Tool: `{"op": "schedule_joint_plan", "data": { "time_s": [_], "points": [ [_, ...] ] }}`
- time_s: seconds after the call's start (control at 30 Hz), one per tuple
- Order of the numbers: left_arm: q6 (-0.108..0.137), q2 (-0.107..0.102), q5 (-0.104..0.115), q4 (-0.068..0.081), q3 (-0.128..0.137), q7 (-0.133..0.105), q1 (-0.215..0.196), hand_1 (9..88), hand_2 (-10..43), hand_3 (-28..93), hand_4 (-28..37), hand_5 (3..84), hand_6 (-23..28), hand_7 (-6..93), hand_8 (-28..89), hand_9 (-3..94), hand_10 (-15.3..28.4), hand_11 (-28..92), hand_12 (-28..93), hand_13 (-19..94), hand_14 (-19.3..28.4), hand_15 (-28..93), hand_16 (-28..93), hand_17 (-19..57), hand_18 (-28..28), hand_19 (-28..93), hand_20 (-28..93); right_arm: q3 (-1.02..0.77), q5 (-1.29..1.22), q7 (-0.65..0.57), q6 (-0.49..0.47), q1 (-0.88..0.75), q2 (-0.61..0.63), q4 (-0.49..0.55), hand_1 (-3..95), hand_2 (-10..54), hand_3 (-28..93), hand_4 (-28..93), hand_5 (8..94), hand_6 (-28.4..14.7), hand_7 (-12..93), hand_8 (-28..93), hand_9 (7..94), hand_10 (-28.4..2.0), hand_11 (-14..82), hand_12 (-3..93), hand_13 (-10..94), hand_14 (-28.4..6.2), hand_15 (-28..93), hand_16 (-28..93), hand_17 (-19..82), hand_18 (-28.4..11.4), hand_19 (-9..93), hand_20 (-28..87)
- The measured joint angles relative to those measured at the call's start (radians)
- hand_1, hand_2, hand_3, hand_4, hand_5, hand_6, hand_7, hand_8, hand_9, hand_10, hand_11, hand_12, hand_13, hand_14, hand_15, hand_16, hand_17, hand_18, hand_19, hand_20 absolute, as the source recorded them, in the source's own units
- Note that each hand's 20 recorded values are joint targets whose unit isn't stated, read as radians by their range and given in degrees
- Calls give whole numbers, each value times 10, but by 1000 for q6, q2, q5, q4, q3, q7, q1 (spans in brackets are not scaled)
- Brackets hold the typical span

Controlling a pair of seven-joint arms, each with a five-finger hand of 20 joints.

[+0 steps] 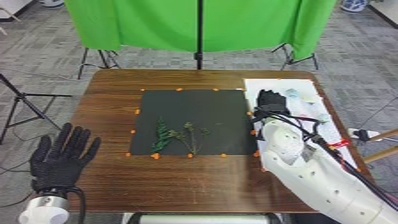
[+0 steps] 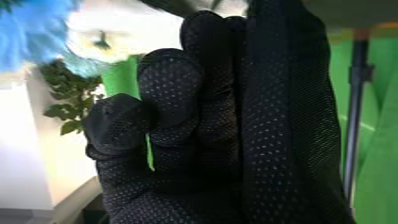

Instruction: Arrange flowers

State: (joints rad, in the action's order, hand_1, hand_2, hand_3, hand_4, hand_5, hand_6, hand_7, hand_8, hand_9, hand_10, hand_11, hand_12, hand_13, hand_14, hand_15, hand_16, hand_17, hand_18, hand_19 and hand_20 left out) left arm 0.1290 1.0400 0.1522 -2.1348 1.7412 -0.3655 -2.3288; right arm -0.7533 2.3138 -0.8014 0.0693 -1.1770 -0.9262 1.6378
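In the head view my left hand is held up at the table's front left, fingers spread. My right hand is over the left edge of the white sheet, just right of the black mat. Beside its fingers is a pale blue flower. On the mat lie a dark green leafy sprig and a thin branching sprig. In the right wrist view my right hand has curled fingers held close together, near a blue flower, a white flower and green leaves.
A small red part shows by the cables on my right forearm. Orange tape marks surround the mat on the brown table. Behind the table hang a green cloth and a black stand.
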Motion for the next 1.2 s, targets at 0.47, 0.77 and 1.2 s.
{"op": "schedule_joint_plan", "data": {
  "time_s": [0.47, 0.77, 1.2],
  "points": [
    [2, 1, 2, 0, 0, 0, -4, 297, 135, 733, -283, 424, 62, 200, -116, 398, 153, 255, 121, 325, 152, 415, -56, -46, 151, 389, 187, 2, 11, -38, 19, 8, 23, 90, 539, -95, 562, -132, 679, -61, 253, -33, 756, -167, 217, 248, 705, -116, 589, 376, 430, -255, 932, 420],
    [4, 1, 4, 0, 0, 0, -4, 297, 135, 734, -283, 424, 64, 198, -116, 397, 152, 255, 121, 324, 152, 415, -56, -46, 151, 390, 187, -28, 38, -67, -92, -8, 26, 73, 420, -95, 677, -282, 643, -113, 104, -78, 676, -217, 142, 171, 643, -144, 568, 332, 389, -272, 928, 404],
    [4, 1, 7, 0, 1, 6, -5, 296, 134, 735, -283, 423, 65, 198, -115, 395, 152, 254, 121, 322, 152, 414, -55, -47, 152, 389, 187, -48, -44, -91, -242, -11, 16, 34, 444, -95, 672, -283, 647, -110, 101, -73, 648, -214, 111, 156, 637, -141, 562, 326, 377, -269, 918, 412]
  ]
}}
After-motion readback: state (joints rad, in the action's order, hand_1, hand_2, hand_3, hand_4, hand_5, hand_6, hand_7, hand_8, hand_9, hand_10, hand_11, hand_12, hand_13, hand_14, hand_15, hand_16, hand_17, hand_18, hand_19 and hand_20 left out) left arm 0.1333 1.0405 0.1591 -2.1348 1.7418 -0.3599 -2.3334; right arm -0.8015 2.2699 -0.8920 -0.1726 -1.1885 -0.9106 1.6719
